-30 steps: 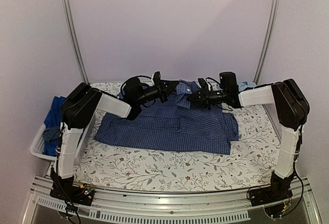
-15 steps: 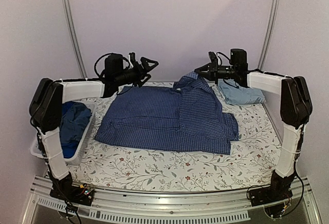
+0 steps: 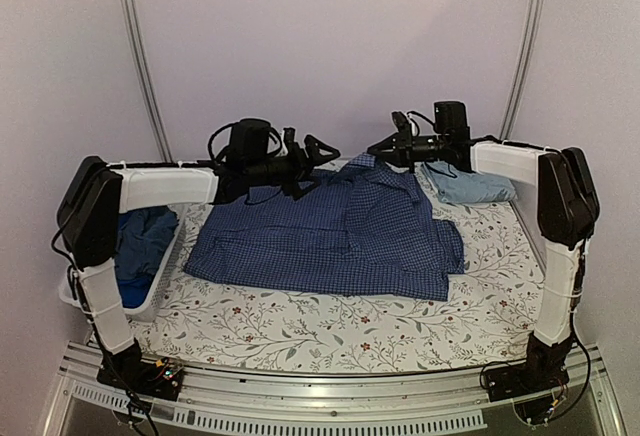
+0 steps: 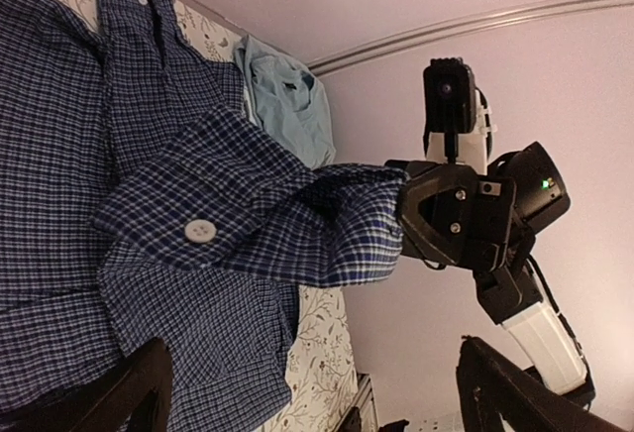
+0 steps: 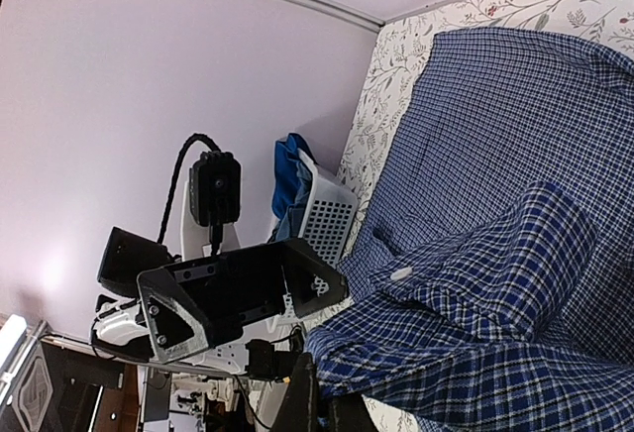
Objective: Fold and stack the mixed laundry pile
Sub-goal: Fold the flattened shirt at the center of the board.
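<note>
Swinging slightly inward over the last half second, the left gripper [image 3: 313, 150] is now reaching toward the middle of the table [image 3: 300, 328], with its fingers standing wide apart and holding nothing. The right gripper [image 3: 378, 150] is edging slightly toward it while staying clamped on the buttoned cuff [image 4: 213, 224] of the dark check shirt [image 3: 320, 241], so that this sleeve end is hanging raised above the cloth.

The rest of the check shirt is lying spread flat across the centre of the table. A light-blue shirt [image 3: 465, 184] is sitting as a compact bundle at the far right, behind the right arm. Further blue garments [image 3: 145, 238] are waiting in the white basket [image 3: 72, 291] at the left edge.

The step in hand appears to be the sleeve fold on the check shirt, still early in the pile. The next move probably calls for the left gripper to close on the sleeve or shoulder just beside the cuff. Both grippers could then carry the sleeve flat across the body without dragging the spread panels out of shape.
</note>
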{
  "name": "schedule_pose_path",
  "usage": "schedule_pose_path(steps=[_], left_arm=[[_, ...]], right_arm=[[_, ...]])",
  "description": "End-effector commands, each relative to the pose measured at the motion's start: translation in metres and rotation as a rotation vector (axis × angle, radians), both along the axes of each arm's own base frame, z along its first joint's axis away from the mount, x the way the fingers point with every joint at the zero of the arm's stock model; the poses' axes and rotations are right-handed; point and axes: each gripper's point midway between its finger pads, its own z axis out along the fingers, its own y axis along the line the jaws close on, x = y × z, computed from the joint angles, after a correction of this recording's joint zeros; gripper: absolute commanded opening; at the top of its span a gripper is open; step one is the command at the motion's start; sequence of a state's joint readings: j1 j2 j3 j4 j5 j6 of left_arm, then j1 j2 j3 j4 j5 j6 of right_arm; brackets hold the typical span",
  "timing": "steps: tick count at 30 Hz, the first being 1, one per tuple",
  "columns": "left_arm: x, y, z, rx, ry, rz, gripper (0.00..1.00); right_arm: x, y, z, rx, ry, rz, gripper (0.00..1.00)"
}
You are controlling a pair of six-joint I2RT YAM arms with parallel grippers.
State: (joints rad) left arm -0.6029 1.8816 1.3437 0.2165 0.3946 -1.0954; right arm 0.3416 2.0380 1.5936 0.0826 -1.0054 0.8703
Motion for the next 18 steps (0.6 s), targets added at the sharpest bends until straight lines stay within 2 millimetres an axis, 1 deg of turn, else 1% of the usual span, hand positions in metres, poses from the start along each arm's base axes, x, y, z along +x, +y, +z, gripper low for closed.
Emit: schedule_pose_path(steps=[1, 5, 9, 12, 13, 15, 16, 18], left_arm=[[0.006, -0.021, 0.009, -0.146, 0.082, 0.045, 1.0], [0.009, -0.032, 0.0, -0.196, 0.177, 0.063, 1.0], [0.013, -0.033, -0.008, -0.24, 0.226, 0.088, 1.0], [0.014, -0.04, -0.012, -0.279, 0.263, 0.063, 1.0], [0.01, -0.044, -0.012, -0.292, 0.273, 0.045, 1.0], [0.004, -0.045, -0.012, -0.286, 0.278, 0.046, 1.0], [0.001, -0.043, -0.007, -0.283, 0.275, 0.051, 1.0], [-0.009, -0.041, -0.013, -0.247, 0.31, 0.056, 1.0]], right_arm=[[-0.012, 0.012, -0.012, -0.008, 0.003, 0.045, 0.0], [-0.018, 0.016, -0.013, -0.006, 0.002, 0.064, 0.0], [-0.024, 0.016, -0.014, -0.006, 0.002, 0.076, 0.0], [-0.027, 0.013, -0.017, -0.019, 0.003, 0.061, 0.0], [-0.026, 0.012, -0.016, -0.024, -0.005, 0.054, 0.0], [-0.025, 0.011, -0.017, -0.034, -0.007, 0.043, 0.0], [-0.023, 0.011, -0.017, -0.037, -0.011, 0.038, 0.0], [-0.021, 0.012, -0.017, -0.041, -0.018, 0.03, 0.0]])
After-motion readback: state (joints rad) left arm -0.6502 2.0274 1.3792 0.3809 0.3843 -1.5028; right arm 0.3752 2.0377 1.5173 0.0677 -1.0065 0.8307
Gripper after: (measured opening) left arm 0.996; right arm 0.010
